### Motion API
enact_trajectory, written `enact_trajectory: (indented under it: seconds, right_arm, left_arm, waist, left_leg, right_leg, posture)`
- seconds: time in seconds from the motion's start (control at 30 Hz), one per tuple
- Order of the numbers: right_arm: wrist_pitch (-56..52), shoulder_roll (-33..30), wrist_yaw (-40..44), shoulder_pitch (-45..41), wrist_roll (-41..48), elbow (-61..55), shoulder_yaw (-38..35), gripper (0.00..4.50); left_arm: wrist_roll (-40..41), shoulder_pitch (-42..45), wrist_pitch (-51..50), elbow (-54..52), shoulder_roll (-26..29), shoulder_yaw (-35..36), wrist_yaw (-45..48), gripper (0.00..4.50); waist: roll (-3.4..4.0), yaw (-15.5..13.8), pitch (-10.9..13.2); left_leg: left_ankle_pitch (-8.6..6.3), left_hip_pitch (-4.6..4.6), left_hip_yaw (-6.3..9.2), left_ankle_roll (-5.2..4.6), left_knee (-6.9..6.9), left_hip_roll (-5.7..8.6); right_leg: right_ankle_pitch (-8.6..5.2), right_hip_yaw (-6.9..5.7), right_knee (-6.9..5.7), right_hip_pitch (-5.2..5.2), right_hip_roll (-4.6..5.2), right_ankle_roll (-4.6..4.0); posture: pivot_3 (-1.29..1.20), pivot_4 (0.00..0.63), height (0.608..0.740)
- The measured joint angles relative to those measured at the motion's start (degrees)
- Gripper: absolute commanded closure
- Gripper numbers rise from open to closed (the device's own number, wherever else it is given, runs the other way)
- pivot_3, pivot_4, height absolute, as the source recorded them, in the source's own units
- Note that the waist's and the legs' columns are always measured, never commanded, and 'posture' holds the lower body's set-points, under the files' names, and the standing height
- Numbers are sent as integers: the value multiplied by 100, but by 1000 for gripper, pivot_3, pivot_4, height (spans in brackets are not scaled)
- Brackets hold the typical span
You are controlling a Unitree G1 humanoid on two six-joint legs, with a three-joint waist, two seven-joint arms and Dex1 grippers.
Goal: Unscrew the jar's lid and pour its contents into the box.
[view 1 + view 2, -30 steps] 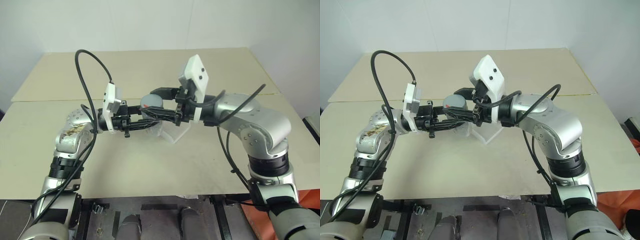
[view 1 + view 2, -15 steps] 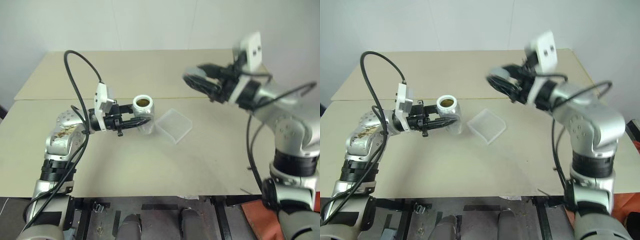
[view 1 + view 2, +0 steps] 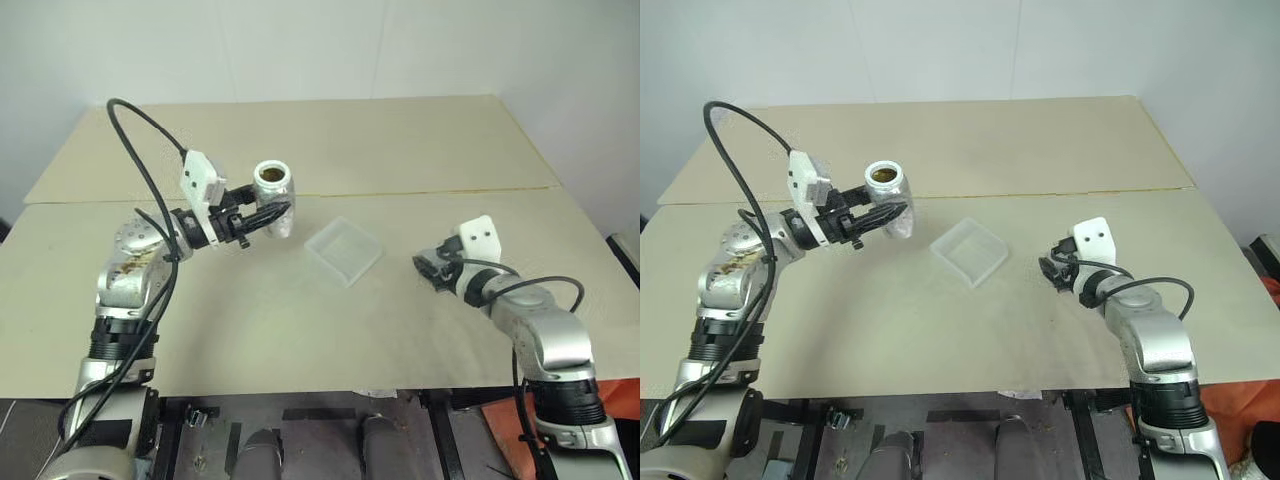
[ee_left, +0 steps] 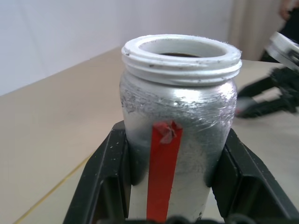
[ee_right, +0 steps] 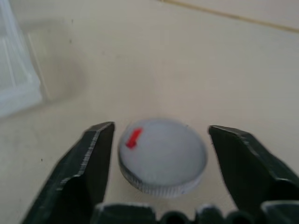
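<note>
Above the beige table (image 3: 400,330), left fingers (image 4: 105,182) clamp the upright, open-mouthed jar (image 3: 273,186); right fingers (image 5: 93,154) spread around the flat-lying lid (image 5: 162,155).

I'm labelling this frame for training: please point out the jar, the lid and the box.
jar (image 4: 177,135): left wrist view, silvery side.
lid (image 5: 163,156): right wrist view, flat top.
box (image 3: 342,250): left eye view, clear floor.

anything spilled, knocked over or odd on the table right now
Nothing stands out. The open jar is upright in the left gripper, nothing spilled. The lid lies flat on the table between the open right gripper's fingers. The box sits flat.
</note>
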State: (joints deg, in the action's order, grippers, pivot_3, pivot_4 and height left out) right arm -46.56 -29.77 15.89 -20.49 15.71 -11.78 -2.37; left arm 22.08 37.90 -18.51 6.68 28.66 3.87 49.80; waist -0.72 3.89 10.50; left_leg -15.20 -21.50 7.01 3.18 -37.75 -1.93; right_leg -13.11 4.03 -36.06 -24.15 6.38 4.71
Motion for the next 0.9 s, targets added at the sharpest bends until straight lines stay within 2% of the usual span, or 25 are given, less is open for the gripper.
enact_trajectory:
  seconds: [0.17,0.27,0.37,0.43,0.53,0.63,0.7,0.9]
  right_arm:
    - [-191,-266,403,104,186,-339,-129,26]
    - [-719,-619,903,-176,829,-864,-498,26]
    - [-1319,-973,1332,-624,1435,-1199,-667,26]
    - [-1639,-1083,1657,-809,1920,-1322,-767,26]
    - [-1856,-1250,1989,-973,2338,-1437,-757,26]
    - [-1932,-1405,2134,-1090,2506,-1482,-723,26]
    - [-1963,-1434,2163,-1160,2606,-1503,-702,26]
    - [-1992,-1447,2150,-1275,2820,-1630,-675,26]
  left_arm:
    - [-862,426,635,520,-326,-248,-896,2616]
    - [-1709,891,1670,1163,-506,-534,-1627,2616]
    - [-3258,1309,3500,2100,-212,-1356,-2554,2616]
    - [-4639,1694,4635,2825,106,-2112,-3562,2616]
    - [-6556,2494,5507,3741,321,-3244,-5353,2616]
    - [-8161,3344,5556,4506,243,-4343,-7088,2616]
    - [-8913,3737,5401,4911,66,-4894,-8002,2616]
    - [-10134,4082,4778,5728,-714,-6057,-9554,2616]
  waist:
    - [-1,-46,1]
    - [-2,-82,1]
    - [-2,-90,1]
    - [-3,-116,1]
    - [-5,-186,3]
    - [-5,-282,3]
    - [-5,-312,3]
    - [-7,-322,4]
  left_leg:
    - [1,-4,0,1,-2,3]
    - [0,-2,0,1,-3,3]
    - [1,3,-1,1,2,2]
    - [0,1,-1,1,1,4]
    - [0,-19,1,1,-7,10]
    - [1,-39,1,1,-12,13]
    - [1,-45,0,2,-12,14]
    - [2,-57,0,4,-11,15]
  right_leg:
    - [1,-1,4,2,2,1]
    - [2,-1,9,4,1,3]
    - [2,-1,12,7,-1,2]
    - [3,0,16,9,0,4]
    - [9,-1,23,3,4,14]
    - [15,-3,23,-3,7,25]
    - [16,-4,19,-7,9,27]
    - [17,-6,15,-14,10,29]
  posture:
    - [0,150,740]
    - [0,150,740]
    - [0,150,740]
    - [0,150,740]
    - [0,150,740]
    - [0,150,740]
    - [0,150,740]
    - [0,150,740]
